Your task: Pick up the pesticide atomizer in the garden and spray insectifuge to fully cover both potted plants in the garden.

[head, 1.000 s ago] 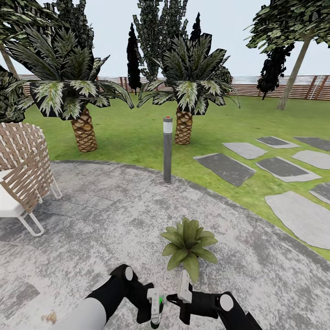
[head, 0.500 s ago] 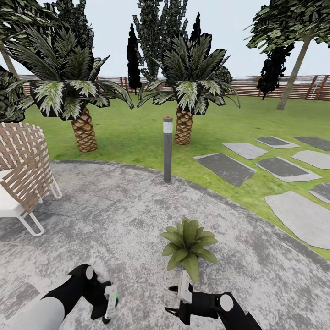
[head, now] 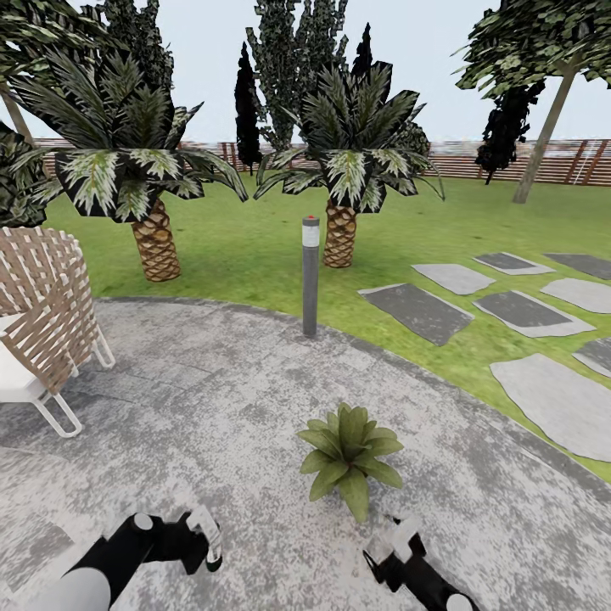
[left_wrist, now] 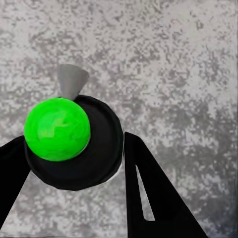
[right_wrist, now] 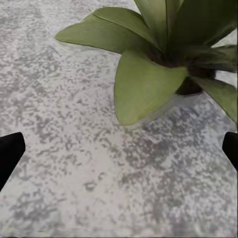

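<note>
Left tool (head: 206, 543) grips the atomizer (left_wrist: 64, 136) low over the patio (head: 212, 399), presumably for aiming; right tool (head: 392, 547) wide, facing the plant (head: 348, 454).

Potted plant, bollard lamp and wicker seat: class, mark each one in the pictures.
potted plant (head: 348, 450): head view, centre of the leaf rosette.
bollard lamp (head: 311, 280): head view, middle of the grey post.
wicker seat (head: 47, 310): head view, woven backrest.
</note>
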You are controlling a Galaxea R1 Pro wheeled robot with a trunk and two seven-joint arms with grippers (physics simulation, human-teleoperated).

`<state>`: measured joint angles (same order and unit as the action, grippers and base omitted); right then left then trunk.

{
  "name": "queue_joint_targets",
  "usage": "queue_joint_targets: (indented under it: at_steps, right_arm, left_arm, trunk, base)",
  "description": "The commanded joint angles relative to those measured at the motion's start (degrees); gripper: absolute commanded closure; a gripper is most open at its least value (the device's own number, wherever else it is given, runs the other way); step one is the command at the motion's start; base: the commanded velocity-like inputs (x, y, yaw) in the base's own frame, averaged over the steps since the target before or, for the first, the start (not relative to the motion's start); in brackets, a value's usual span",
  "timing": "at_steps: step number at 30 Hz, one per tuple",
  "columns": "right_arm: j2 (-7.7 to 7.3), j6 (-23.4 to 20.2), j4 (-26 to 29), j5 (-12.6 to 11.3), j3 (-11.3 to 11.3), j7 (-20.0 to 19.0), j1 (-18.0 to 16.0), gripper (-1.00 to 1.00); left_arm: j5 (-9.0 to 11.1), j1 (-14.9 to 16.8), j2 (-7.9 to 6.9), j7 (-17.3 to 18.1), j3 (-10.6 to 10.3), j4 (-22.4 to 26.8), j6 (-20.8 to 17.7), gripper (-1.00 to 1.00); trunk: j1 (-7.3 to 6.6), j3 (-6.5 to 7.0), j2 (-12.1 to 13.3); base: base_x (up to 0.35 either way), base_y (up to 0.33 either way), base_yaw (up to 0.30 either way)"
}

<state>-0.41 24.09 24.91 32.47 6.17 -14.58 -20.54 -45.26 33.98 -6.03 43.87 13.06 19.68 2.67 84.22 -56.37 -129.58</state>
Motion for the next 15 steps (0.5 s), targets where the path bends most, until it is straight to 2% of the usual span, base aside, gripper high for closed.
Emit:
queue_joint_targets:
  at_steps: [1,2,3,4,5,8,9,11,12,15]
  right_arm:
    - [-0.70,0.25,-1.37,0.32,3.58,0.43,-0.03,-1.00]
    - [-0.95,0.27,-1.66,0.32,4.57,0.68,-0.03,-1.00]
    - [-1.94,0.33,-2.36,0.32,8.70,1.35,-0.03,-1.00]
    - [-2.38,0.48,-2.54,0.32,11.05,1.51,-0.03,-1.00]
    - [-2.96,0.89,-2.72,0.32,15.02,1.65,0.02,-1.00]
    - [-3.63,2.49,-2.92,0.33,23.52,1.72,0.11,-1.00]
    - [-3.72,3.11,-3.00,0.37,27.29,1.73,0.35,-1.00]
    - [-3.77,3.50,-3.08,0.39,30.84,1.74,0.92,-1.00]
    - [-3.81,4.14,-3.65,0.35,33.77,1.74,2.79,-1.00]
    - [-3.85,5.49,-3.90,0.39,34.69,1.77,3.75,-1.00]
  left_arm:
    - [0.23,0.06,0.16,-1.35,0.62,-0.59,-0.65,1.00]
    - [0.40,0.07,0.17,-1.72,0.66,-0.72,-1.00,1.00]
    - [0.80,0.08,0.20,-2.56,0.82,-0.97,-2.91,1.00]
    - [0.89,0.10,0.21,-2.75,0.90,-1.03,-4.23,1.00]
    - [0.97,0.11,0.22,-2.92,0.99,-0.97,-6.45,1.00]
    - [1.03,0.14,0.26,-3.03,1.00,-0.57,-10.85,1.00]
    - [1.04,0.33,0.30,-2.90,0.96,-0.40,-12.88,1.00]
    - [1.00,0.62,0.39,-2.76,0.90,-0.22,-15.01,1.00]
    - [0.80,0.84,0.41,-2.74,0.47,-0.12,-17.25,1.00]
    - [0.79,0.90,0.32,-2.68,0.15,-0.16,-18.29,1.00]
  trunk:
    - [-0.01,-0.05,-0.02]
    - [-0.01,-0.05,-0.02]
    - [-0.01,-0.05,-0.02]
    - [-0.01,-0.05,-0.02]
    - [-0.01,-0.05,-0.02]
    - [-0.01,-0.05,-0.02]
    - [-0.01,-0.05,-0.02]
    - [-0.01,-0.05,-0.02]
    - [-0.01,-0.05,-0.02]
    - [-0.01,-0.05,-0.02]
  base:
    - [0.000,0.000,0.000]
    - [0.000,0.000,0.000]
    - [0.000,0.000,0.000]
    - [0.000,0.000,0.000]
    - [0.000,0.000,0.000]
    - [0.000,0.000,0.000]
    - [0.000,0.000,0.000]
    - [0.000,0.000,0.000]
    - [0.000,0.000,0.000]
    - [0.000,0.000,0.000]
